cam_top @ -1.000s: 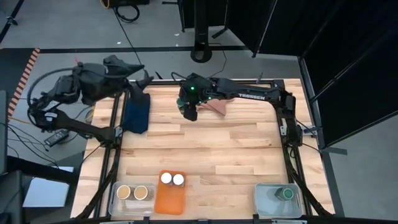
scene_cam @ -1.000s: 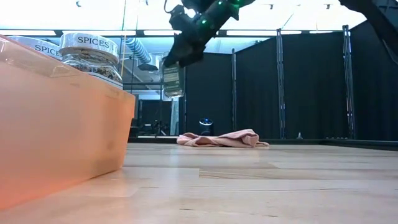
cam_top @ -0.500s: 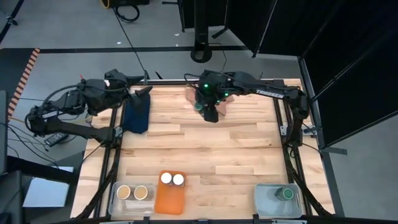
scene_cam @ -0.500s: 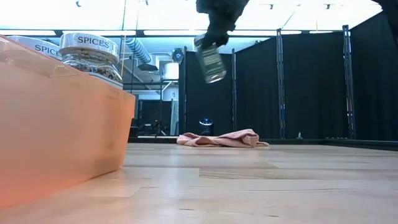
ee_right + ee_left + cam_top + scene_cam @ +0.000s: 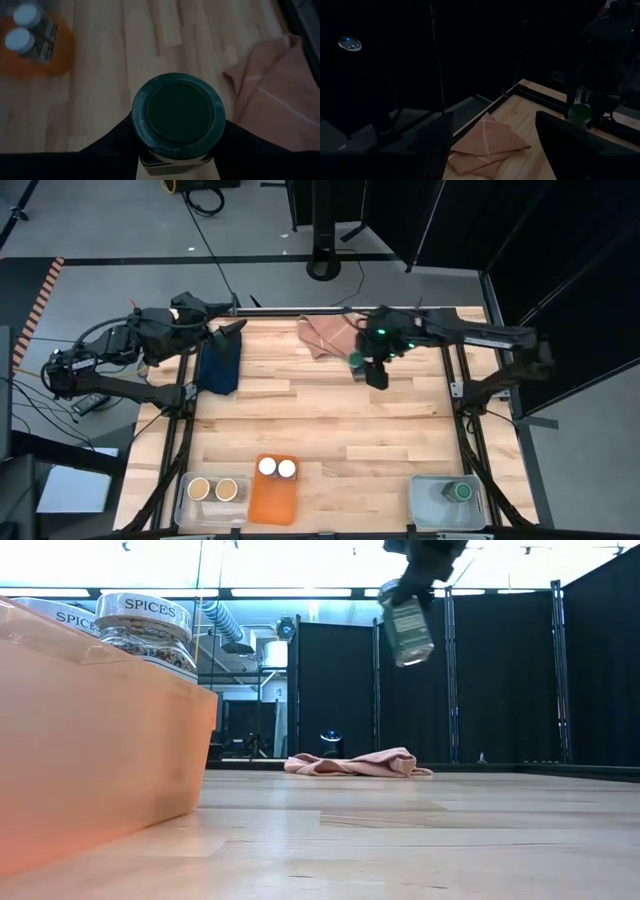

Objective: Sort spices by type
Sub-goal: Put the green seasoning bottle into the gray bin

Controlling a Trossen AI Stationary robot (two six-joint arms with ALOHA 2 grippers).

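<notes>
My right gripper (image 5: 366, 366) is shut on a green-lidded spice jar (image 5: 357, 358), high above the table's far middle, just right of the pink folded cloth (image 5: 328, 335). The jar also shows in the low view (image 5: 407, 630) and the left wrist view (image 5: 578, 113). A second green-lidded jar (image 5: 461, 492) stands in a clear bin at the near right. Two tan-lidded jars (image 5: 214, 488) stand in a clear bin at the near left. Two white-lidded jars (image 5: 277, 468) stand in the orange tray (image 5: 272, 502). My left gripper (image 5: 232, 328) is open and empty at the far left, over the dark blue cloth (image 5: 220, 364). My right gripper pinches the jar between its two fingers (image 5: 118, 141), one on each side, just under the green lid (image 5: 178, 112). The fingers come from above, pointing down. The jar hangs below them, lid up and a little tilted, lifted clear of the table (image 5: 407, 630).
The pink cloth lies flat near the far edge, and shows in the right wrist view (image 5: 275, 95) and the low view (image 5: 355, 764). The orange tray's wall (image 5: 90, 750) fills the low view's left. Bare wood lies across the table's middle (image 5: 330, 415).
My right gripper has carried the green-lidded jar toward the table's right edge, from left of the pink cloth across it to its right side. The jar stays lifted and hanging below the fingers, and its tilt has changed.
</notes>
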